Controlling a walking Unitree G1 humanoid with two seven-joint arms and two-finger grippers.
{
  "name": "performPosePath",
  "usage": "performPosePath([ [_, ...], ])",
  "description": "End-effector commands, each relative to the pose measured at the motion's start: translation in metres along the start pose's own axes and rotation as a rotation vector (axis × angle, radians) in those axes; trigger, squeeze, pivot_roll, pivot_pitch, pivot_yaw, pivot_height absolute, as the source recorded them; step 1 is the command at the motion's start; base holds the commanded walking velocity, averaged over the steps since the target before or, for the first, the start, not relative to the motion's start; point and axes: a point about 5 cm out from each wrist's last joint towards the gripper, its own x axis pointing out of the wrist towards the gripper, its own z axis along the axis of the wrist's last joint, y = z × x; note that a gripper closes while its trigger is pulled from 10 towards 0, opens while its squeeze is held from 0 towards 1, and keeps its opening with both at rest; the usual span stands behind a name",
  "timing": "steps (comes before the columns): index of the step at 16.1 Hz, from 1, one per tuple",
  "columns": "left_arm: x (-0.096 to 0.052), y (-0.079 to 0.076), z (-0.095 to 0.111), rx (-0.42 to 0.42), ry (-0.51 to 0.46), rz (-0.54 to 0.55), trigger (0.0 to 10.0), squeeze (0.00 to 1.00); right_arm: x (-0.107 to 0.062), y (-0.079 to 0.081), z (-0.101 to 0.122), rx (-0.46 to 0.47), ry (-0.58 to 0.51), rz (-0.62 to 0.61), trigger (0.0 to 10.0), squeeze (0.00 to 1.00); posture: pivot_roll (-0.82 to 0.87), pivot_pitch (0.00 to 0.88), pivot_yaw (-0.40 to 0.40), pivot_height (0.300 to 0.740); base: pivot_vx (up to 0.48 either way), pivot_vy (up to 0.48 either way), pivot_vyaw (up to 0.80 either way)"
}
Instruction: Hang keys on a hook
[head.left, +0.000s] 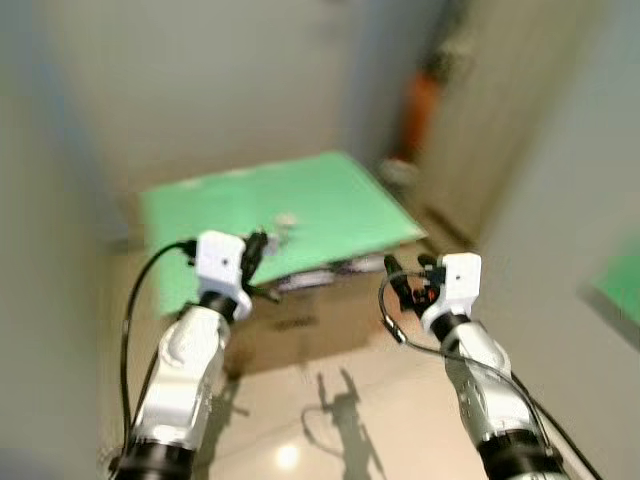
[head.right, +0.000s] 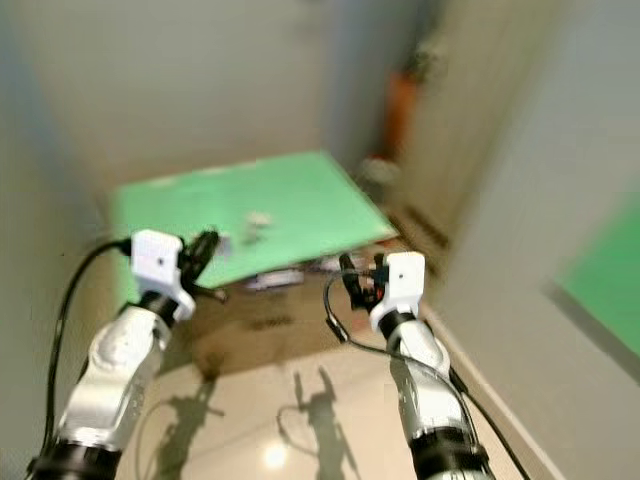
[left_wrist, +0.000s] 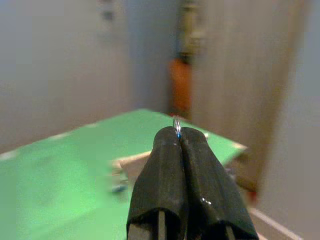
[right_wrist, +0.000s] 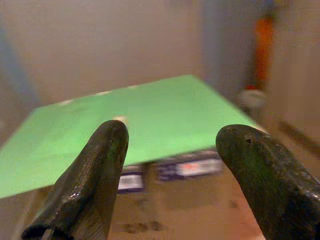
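A thin metal key ring (left_wrist: 177, 127) stood pinched between the tips of the left gripper (left_wrist: 178, 136), whose fingers were pressed fully together; only a sliver of ring showed above them, and any keys were hidden. The right gripper (right_wrist: 172, 150) hung wide open and held nothing. Beyond both lay a green board (head.left: 300, 215) on a cardboard box (head.left: 300, 325), bearing a small pale object (head.left: 286, 220) too blurred to identify. A blurred orange shape (head.left: 420, 110) stood far right.
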Motion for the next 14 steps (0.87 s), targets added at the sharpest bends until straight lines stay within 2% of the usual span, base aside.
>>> performPosePath([
  [1, 0.0018, -0.0003, 0.0011, 0.018, 0.003, -0.018, 0.0, 0.0, 0.0017, 0.0004, 0.0029, -0.009, -0.002, -0.001, 10.0, 0.0, 0.03, 0.0, 0.0, 0.74, 0.0, 0.0, -0.64],
  [10, 0.0005, -0.0032, 0.003, 0.069, -0.006, -0.077, 0.0, 0.0, 0.0034, -0.0011, 0.0013, -0.009, 0.008, -0.022, 10.0, 0.0, 0.05, 0.0, -0.005, 0.74, 0.0, 0.0, -0.63],
  [14, 0.0043, -0.0056, 0.0046, 0.083, -0.011, -0.111, 0.0, 0.0, 0.0016, -0.0019, 0.0, -0.002, 0.009, -0.034, 10.0, 0.0, 0.04, 0.0, 0.002, 0.74, 0.0, 0.0, -0.59],
])
